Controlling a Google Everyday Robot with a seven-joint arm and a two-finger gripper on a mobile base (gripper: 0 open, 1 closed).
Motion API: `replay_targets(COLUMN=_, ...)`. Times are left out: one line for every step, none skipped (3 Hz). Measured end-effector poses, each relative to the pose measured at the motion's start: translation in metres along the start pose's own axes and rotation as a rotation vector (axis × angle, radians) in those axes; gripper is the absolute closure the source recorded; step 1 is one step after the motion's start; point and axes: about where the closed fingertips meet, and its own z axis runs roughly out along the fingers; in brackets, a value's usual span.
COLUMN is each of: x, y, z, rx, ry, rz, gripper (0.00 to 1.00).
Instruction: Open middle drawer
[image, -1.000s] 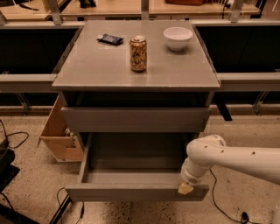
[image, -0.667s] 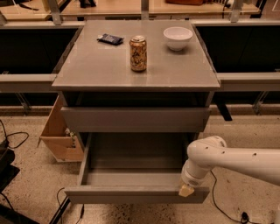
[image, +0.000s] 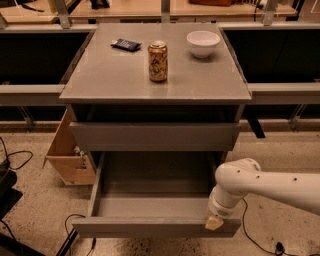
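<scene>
Gripper (image: 214, 222) at the right end of the front of the middle drawer (image: 145, 227).
The gripper touched the top edge of this front, and whether it was closed on the edge I could not tell. The front ran from left to right, and the drawer stood far out toward the camera, so the task seemed nearly done. Further back was the top drawer (image: 155, 136), then the table (image: 110, 80) with a can (image: 157, 61) and a bowl (image: 203, 43).
</scene>
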Motion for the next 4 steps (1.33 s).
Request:
replay_targets(x=0.0, y=0.0, z=0.0, rx=0.0, ry=0.0, rz=0.0, gripper=0.35)
replay_targets(x=0.0, y=0.0, z=0.0, rx=0.0, ry=0.0, rz=0.0, gripper=0.11)
replay_targets(x=0.0, y=0.0, z=0.0, rx=0.0, ry=0.0, rz=0.0, gripper=0.0)
replay_targets(x=0.0, y=0.0, z=0.0001, rx=0.0, ry=0.0, rz=0.0, gripper=0.0)
